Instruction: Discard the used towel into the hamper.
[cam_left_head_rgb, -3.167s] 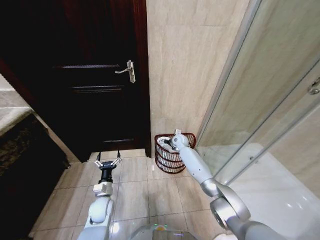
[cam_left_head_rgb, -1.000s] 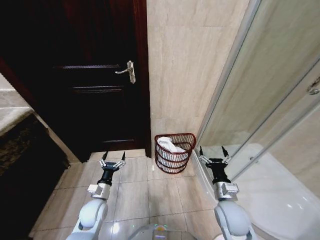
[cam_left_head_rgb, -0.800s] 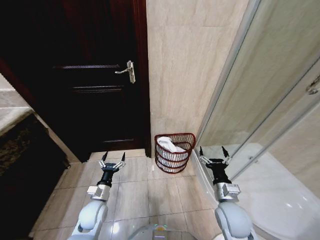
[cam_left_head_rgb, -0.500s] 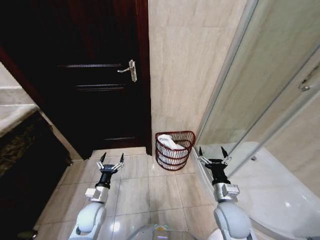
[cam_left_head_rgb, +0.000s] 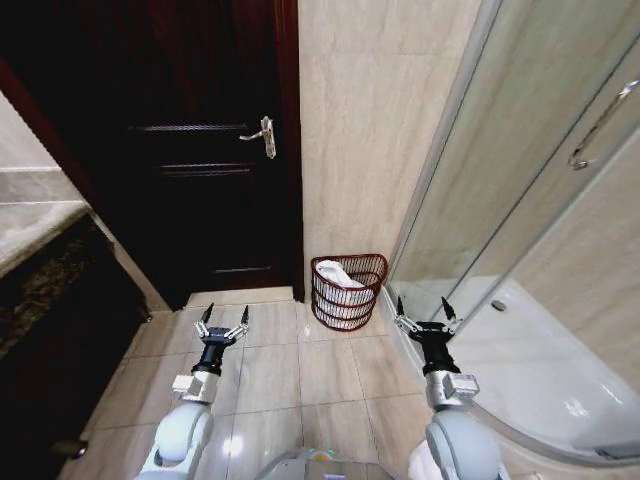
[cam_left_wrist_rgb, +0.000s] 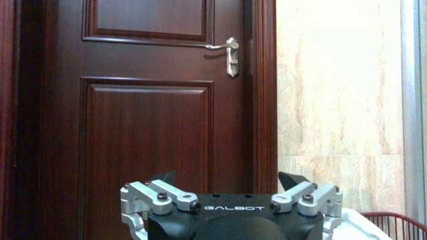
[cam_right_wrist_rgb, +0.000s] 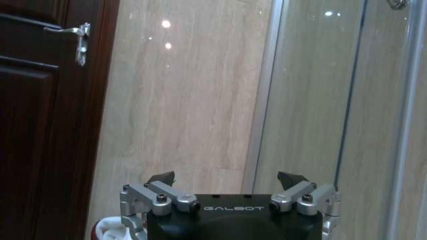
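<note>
Head view: the hamper (cam_left_head_rgb: 348, 291) is seen on the tiled floor (cam_left_head_rgb: 270, 370), set against the beige wall (cam_left_head_rgb: 370, 130), with a white towel (cam_left_head_rgb: 338, 275) lying inside it below the rim. The towel is judged to be already discarded, so the step in hand is taken to be withdrawal from the hamper.

The left gripper (cam_left_head_rgb: 222, 320) is held well above the floor, to the left of the hamper and apart from it. Its fingers are spread wide and nothing is held between them. The right gripper (cam_left_head_rgb: 419, 312) is held just to the right of the hamper, near the shower threshold. Its fingers are likewise spread wide and empty.

For a clean finish, both arms are best kept high and clear of the hamper rim, so that the light basket is not tipped and the towel is not dragged out.

Left of the hamper, a dark wooden door (cam_left_head_rgb: 190, 150) with a metal handle (cam_left_head_rgb: 262, 135) is closed. Right of the hamper, a glass shower screen (cam_left_head_rgb: 520, 200) stands close to the right gripper; contact with it is the main risk. A dark cabinet (cam_left_head_rgb: 50, 310) stands further left, well apart from the hamper.
</note>
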